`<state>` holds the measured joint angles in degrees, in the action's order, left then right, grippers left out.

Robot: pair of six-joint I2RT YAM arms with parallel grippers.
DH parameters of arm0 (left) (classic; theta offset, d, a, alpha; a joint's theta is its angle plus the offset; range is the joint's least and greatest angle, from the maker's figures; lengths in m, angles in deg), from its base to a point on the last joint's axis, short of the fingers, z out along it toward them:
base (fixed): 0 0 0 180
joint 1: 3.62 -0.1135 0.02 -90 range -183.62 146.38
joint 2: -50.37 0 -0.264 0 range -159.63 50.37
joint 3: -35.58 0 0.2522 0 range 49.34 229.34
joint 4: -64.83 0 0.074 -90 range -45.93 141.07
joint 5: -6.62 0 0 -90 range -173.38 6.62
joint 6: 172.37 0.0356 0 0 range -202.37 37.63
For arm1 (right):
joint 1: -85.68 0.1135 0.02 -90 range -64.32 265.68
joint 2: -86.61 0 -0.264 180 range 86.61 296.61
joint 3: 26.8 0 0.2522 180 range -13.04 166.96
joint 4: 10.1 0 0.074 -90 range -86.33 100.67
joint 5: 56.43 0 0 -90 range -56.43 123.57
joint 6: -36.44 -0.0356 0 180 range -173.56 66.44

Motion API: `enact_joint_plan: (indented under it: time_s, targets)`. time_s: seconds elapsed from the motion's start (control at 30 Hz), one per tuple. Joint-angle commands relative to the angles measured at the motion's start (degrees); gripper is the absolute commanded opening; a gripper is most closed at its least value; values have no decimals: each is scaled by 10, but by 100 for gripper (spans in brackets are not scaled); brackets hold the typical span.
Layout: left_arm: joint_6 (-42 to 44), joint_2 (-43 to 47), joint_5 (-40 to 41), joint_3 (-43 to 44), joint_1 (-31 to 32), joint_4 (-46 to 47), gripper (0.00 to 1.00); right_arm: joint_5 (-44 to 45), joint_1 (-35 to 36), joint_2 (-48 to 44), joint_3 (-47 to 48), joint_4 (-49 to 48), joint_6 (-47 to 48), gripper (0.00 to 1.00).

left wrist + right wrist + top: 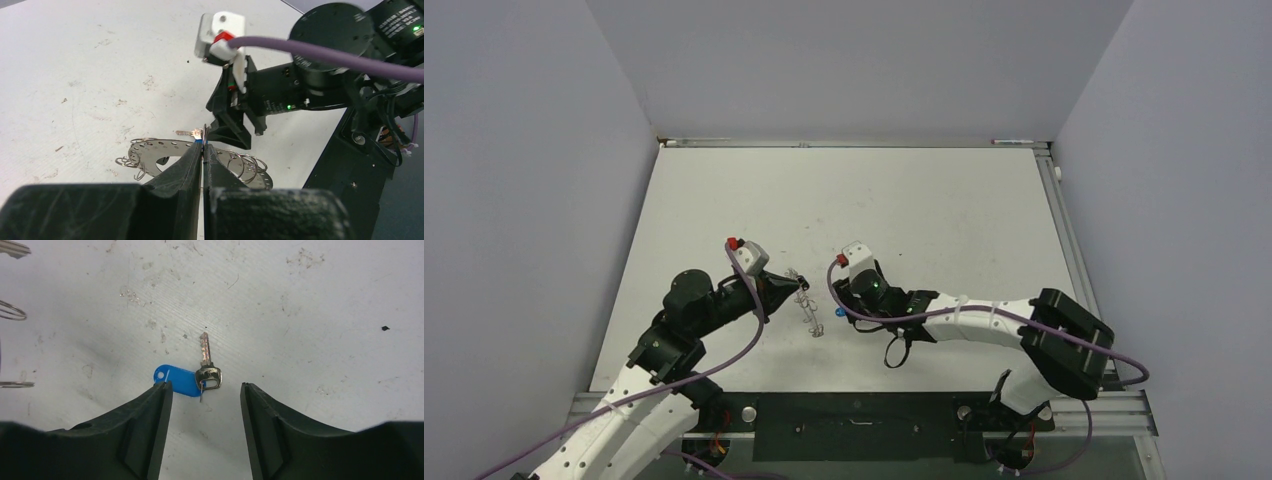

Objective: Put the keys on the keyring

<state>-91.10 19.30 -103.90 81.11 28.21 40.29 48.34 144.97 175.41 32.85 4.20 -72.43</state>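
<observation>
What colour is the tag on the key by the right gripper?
Blue tag; clearest in right wrist view.

Probably a robotics lab: scuffed white table (924, 200) boxed by plain grey walls (854, 60).

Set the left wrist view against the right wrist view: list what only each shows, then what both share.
Only the left wrist view: the keyring, its holed plate pinched in the shut left claw, and the right arm. Only the right wrist view: the blue tag in full, lying just ahead of the open right claw. Both: the scuffed white table, a few wire loops, and a silver key, probably the same one, though the left wrist view shows only a blue speck by it.
</observation>
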Motion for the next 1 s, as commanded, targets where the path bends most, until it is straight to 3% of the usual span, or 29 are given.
enact_joint_plan:
  time_s: [0.0,0.1,0.13,0.17,0.2,0.23,0.33,0.47,0.97]
  targets:
    - [3,2,1,29,3,21,0,24,-1,-75,-55,-115,26,54]
    - [3,1,0,29,3,24,0,-33,-37,-96,-46,-67,-15,58]
    - [2,0,0,28,3,24,0,-59,-55,-108,-55,-73,-25,67]
    - [1,-1,-2,29,3,24,0,-97,-74,-125,-72,-96,-26,84]
    - [0,-3,-4,29,4,25,0,-121,-85,-139,-91,-116,-30,86]
    - [0,-4,-5,29,4,24,0,-121,-89,-151,-109,-126,-32,84]
    - [0,-4,-4,28,5,24,0,-122,-86,-163,-137,-143,-25,62]
    - [1,-5,-1,29,5,23,0,-137,-77,-159,-172,-182,-25,50]
    - [5,-6,8,29,5,18,0,-165,-63,-81,-171,-249,-1,38]
